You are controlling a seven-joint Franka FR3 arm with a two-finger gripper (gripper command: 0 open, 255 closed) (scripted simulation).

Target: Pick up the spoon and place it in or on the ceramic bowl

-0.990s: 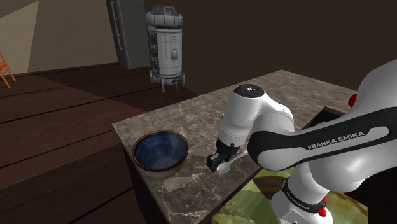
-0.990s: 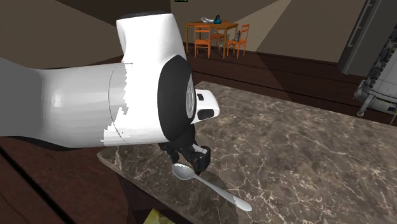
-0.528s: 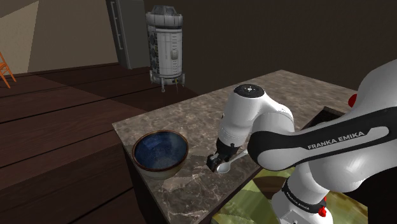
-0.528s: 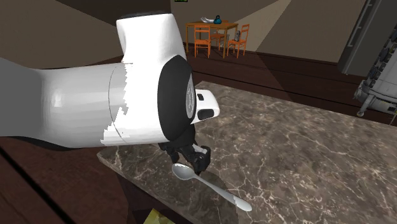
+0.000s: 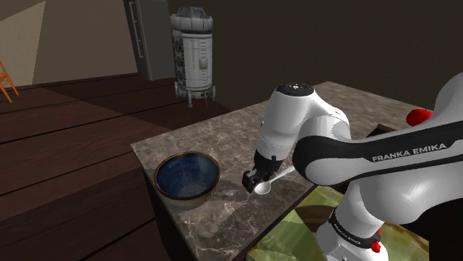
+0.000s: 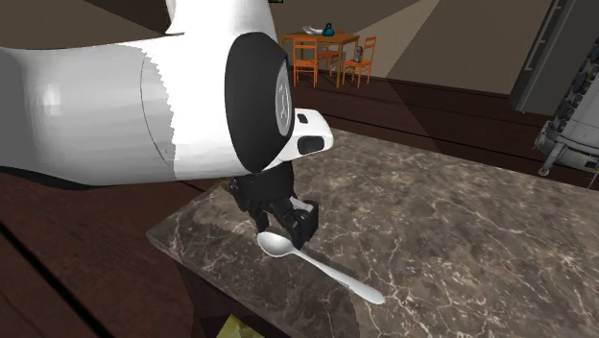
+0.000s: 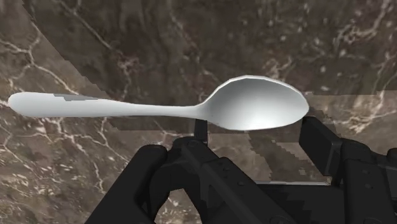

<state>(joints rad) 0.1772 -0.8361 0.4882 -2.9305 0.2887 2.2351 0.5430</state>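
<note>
In the shoulder view, an orange chair shows at the far left edge, on a dark wood floor. A grey cylinder stands far off behind the counter. The blue bowl sits upright at the counter's near left corner. Just right of it, and apart from it, the gripper points down at the marble. The spoon is in its grip, its scoop by the fingers and its handle running right and away. Further right, the arm rises from the wrist to a bent white elbow. It then sweeps down to the right towards its base.

In the second exterior view, the arm comes in from the left, with the wrist turned straight down near the counter's left edge. The gripper hangs below it. The spoon lies level, its handle reaching right and nearer. Whether it touches the marble I cannot tell. An orange table with chairs stands far behind.

In the wrist view, the fingers stand partly closed on the spoon. One is at its neck and one at the tip of its scoop, so the gripper clasps the scoop endwise.
</note>
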